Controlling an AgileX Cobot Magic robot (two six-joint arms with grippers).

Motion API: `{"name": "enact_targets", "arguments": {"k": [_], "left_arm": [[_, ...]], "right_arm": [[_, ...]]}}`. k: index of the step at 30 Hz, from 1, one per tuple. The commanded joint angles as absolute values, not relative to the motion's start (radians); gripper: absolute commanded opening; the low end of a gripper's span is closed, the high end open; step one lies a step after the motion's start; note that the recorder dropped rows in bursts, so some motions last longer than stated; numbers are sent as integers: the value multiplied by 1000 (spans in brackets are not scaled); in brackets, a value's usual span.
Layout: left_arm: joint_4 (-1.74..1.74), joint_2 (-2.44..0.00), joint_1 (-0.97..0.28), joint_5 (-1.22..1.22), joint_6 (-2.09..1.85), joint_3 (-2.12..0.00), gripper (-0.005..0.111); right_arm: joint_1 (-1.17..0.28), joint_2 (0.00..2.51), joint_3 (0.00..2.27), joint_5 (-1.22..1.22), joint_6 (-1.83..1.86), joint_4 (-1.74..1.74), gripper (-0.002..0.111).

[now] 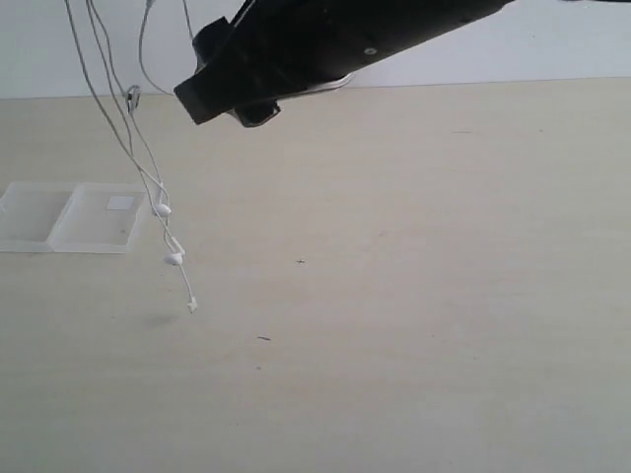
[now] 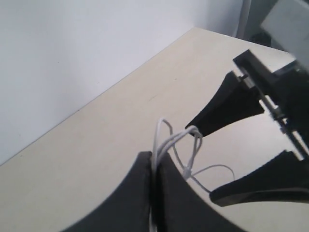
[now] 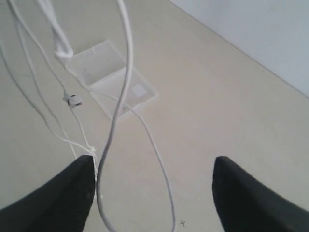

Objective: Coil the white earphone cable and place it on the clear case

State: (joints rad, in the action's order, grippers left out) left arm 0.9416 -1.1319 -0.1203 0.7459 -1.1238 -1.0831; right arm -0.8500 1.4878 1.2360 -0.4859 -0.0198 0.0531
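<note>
1. We see the white earphone cable dangling just beside the clear case.
2. Our left gripper pinches cable loops tightly.
3. Our right gripper gapes wide, with strands hanging between its fingers, short of the case.

— How is the left gripper?
— Jaws pressed together, pinching the earphone cable.
— And the right gripper?
— Jaws wide apart, clamping nothing. It faces the left one, close by. The right arm reaches in high from the right, past the middle.
</note>
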Motion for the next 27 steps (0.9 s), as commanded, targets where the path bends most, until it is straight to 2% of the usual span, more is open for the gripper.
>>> {"name": "enact_targets", "arguments": {"k": [1,4,12,27], "left_arm": [[957,-1130,-118,723,-1121,-1093,0],[964,-1130,-118,715,-1121,-1093,0],[968,-1130,-118,708,-1121,-1093,0],[1002,-1130,-118,699,-1121,-1093,0]], "right_arm": [[-849,1435,1243,-496,81,28,75],[-849,1437,1243,-475,111,0,82],[-851,1515,1243,-340,155,-12,82],[-960,1652,1243,-180,187,-33,82]]}}
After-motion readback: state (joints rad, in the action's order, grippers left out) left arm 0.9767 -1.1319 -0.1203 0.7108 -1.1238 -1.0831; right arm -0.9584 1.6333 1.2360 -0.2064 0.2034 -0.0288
